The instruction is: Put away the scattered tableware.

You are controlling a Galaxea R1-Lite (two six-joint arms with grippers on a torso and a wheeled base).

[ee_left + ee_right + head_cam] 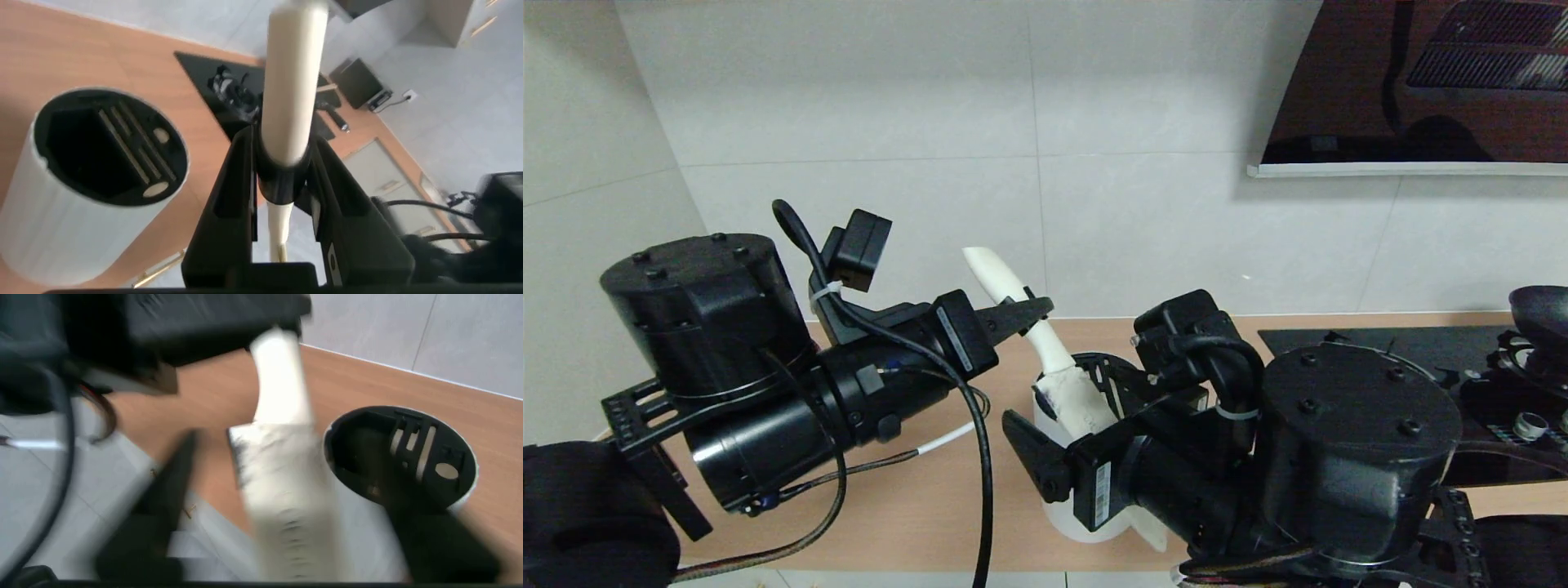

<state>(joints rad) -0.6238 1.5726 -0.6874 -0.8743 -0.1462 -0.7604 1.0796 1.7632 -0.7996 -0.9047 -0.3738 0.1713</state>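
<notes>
**Utensil held over holder: handling notes**

Left gripper [1029, 314]: clamped on the handle of the white utensil [1049, 347], roughly mid-handle. The handle tip points up and away, and the broad end hangs down over the near side of the utensil holder [1063, 516]. The left wrist view shows the handle pinched squarely between both fingers.

Right gripper [1062, 400]: fingers spread and gripping nothing. It sits close against the holder, with the utensil's broad end between or just in front of its fingers. I cannot tell whether they touch it.

Holder: a white cylinder with a black slotted insert, standing on the wooden counter [915, 506].

Handling, as judged: the utensil looks like light, rigid plastic. The handle is smooth and rounded, so it may swivel in a two-finger pinch. The present hold on the handle seems the right place, as it leaves the broad end free to go in first. The blade surface looks scuffed.

Obstructions: the right gripper crowds the holder's mouth and could catch the blade on the way down. The insert's slots narrow the entry. A light holder may tip if the utensil pushes on its rim.

Surroundings: a black cooktop [1380, 339] lies to the right, well apart, and a tiled wall [1094, 163] stands behind.
</notes>
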